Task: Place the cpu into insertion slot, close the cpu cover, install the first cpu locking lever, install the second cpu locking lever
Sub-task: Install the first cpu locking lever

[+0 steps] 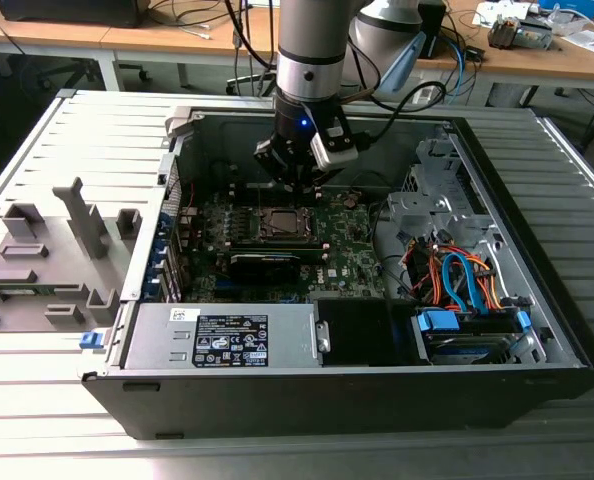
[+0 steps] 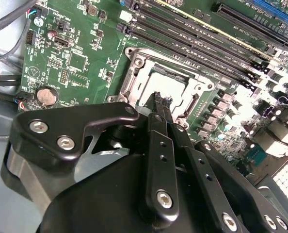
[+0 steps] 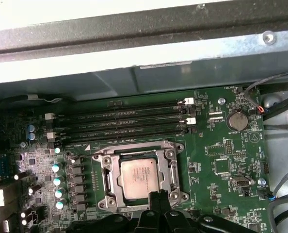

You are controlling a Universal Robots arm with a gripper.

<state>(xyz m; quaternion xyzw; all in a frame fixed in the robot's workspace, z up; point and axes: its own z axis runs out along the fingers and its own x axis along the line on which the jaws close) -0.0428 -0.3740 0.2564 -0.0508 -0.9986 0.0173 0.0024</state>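
Fingers pinched narrow, empty, pointing down over the cpu beneath the cpu cover.

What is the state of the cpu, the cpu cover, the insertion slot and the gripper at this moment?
cpu: seated flat in the socket.
cpu cover: closed down around the cpu.
insertion slot: occupied by the cpu.
gripper: shut, fingertips together just above the socket edge, holding nothing.
memory slots: empty except for one module.

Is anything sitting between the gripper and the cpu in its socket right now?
Nothing visible does. The gripper hangs at the edge of the insertion slot, where the cpu lies with the cpu cover framing it; its metal top is bare.
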